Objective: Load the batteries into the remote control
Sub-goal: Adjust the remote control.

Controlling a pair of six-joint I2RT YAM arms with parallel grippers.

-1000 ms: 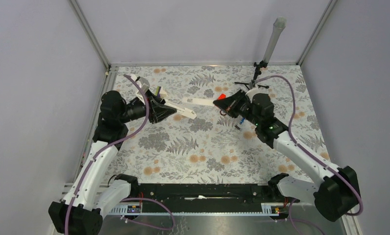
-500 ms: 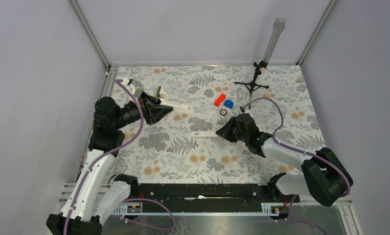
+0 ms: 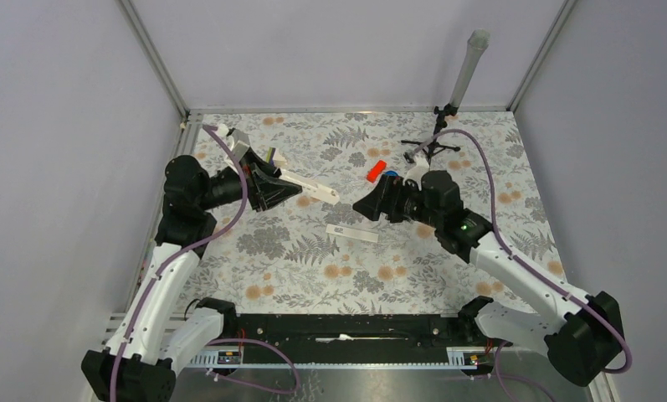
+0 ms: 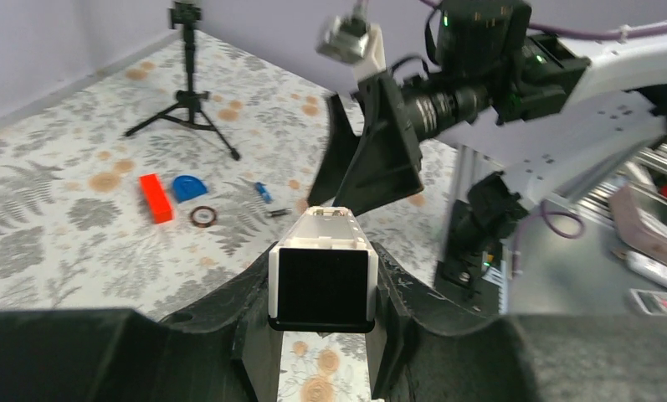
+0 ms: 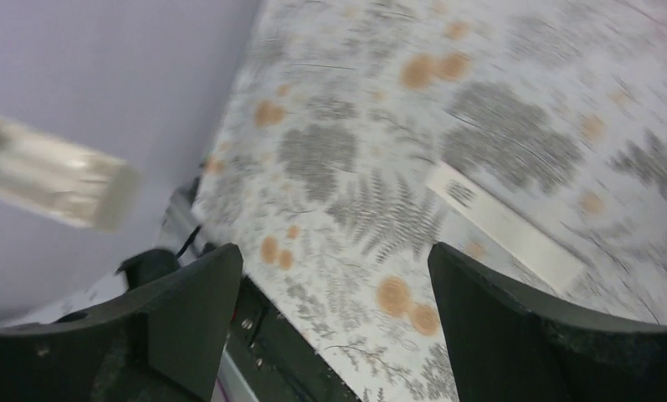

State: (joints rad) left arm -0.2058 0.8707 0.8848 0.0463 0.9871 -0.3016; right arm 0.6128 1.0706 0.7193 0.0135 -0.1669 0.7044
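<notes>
- Strip (image 3: 352, 232), flat and white with a small dark mark, lies nearest, about the middle of the flowered table (image 3: 296, 268).
- Just beyond the strip, right of centre, the right gripper (image 3: 365, 203) hangs pointing left. Its fingers (image 5: 187, 318) stand wide apart with nothing between them.
- On the left, the left gripper (image 3: 288, 188) is clamped on the remote control (image 3: 317, 191). This white bar is held clear of the table, with its dark end between the fingers. Its free end points right toward the right gripper, apart from it.
- On the right, one battery (image 4: 264, 192), slim and blue, lies loose on the table near a small ring (image 4: 201, 216), well apart from the remote control.
- Farther back, a red block (image 3: 375, 171) and a blue half-round piece (image 4: 187, 186) sit just beside each other.
- At the far right stands a black tripod (image 3: 434, 144).
</notes>
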